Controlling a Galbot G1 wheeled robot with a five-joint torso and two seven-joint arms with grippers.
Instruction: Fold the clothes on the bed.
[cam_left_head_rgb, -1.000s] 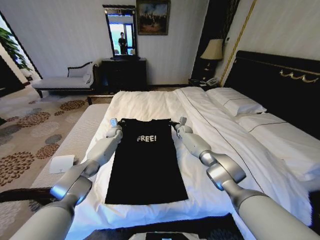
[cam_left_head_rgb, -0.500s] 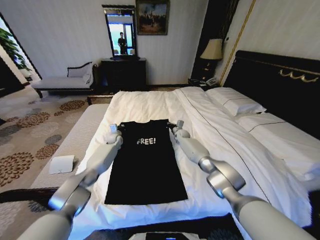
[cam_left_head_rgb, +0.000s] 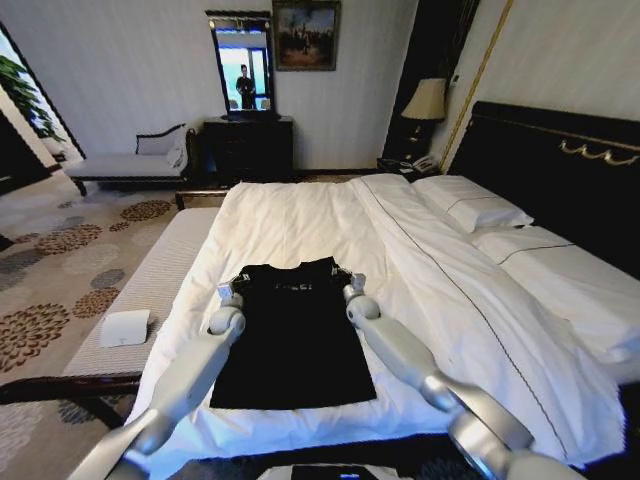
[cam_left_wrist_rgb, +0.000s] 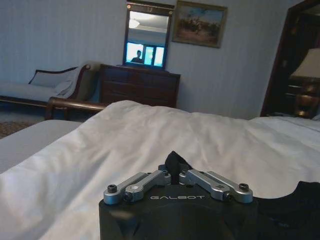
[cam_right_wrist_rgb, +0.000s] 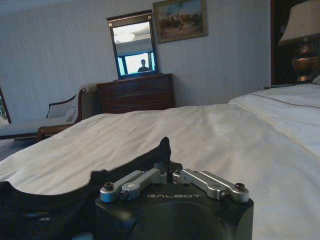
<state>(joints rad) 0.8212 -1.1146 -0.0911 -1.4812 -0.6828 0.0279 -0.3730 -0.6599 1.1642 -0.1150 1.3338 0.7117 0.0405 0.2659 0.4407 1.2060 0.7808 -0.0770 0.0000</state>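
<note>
- Clothes first, from the head view: we see one black short-sleeved cotton T-shirt (cam_left_head_rgb: 292, 335) lying on the large double bed with white duvet (cam_left_head_rgb: 300, 215). Its top edge is lifted and being carried toward the hem, and the chest lettering is barely readable just below the neckline.
- Same view: our left claw (cam_left_head_rgb: 229, 296) pinches one top corner and our right claw (cam_left_head_rgb: 351, 288) pinches the other, both just above the fabric. A small white box (cam_left_head_rgb: 124, 326) sits on the pale bench beside the bed.
- Left wrist view: the left claw (cam_left_wrist_rgb: 173, 176) is clenched on a tuft of black cloth, with the duvet stretching beyond toward the dark wooden dresser (cam_left_wrist_rgb: 139, 86).
- Right wrist view: the right claw (cam_right_wrist_rgb: 167, 172) is likewise clamped on a raised black corner.
- Our judgement of the risks: each grip holds only a small pinch, so a corner may slip free. If the two arms travel unevenly, the fold line would skew. The claws could also snag the duvet and drag it along with the shirt.
</note>
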